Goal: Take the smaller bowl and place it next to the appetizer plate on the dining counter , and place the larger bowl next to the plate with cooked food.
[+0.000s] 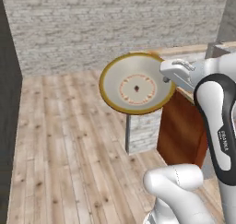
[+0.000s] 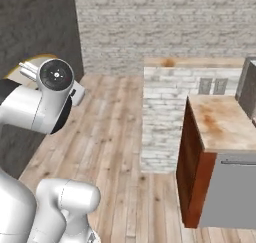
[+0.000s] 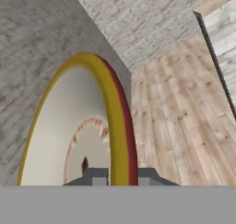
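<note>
My gripper (image 1: pixel 166 79) is shut on the rim of the larger bowl (image 1: pixel 136 84), a wide shallow cream bowl with an olive-gold rim and a reddish ring inside. The bowl hangs in the air, tipped on edge, its inside facing the left base camera. In the hand view the bowl's rim (image 3: pixel 117 126) runs up between the two fingertips of the gripper (image 3: pixel 119 177). In the right base view a sliver of the bowl (image 2: pixel 37 59) peeks out behind the arm. The dining counter (image 2: pixel 192 62) is a narrow beige top above a white brick face, to the right. The smaller bowl, the appetizer plate and the plate with cooked food are out of view.
A lower beige marbled worktop (image 2: pixel 220 122) with a wood-brown side (image 2: pixel 192 162) stands near on the right. A dark wall (image 1: pixel 7 126) closes the left side. Open wooden floor (image 1: pixel 69 140) lies ahead, up to a grey brick wall (image 1: pixel 115 20).
</note>
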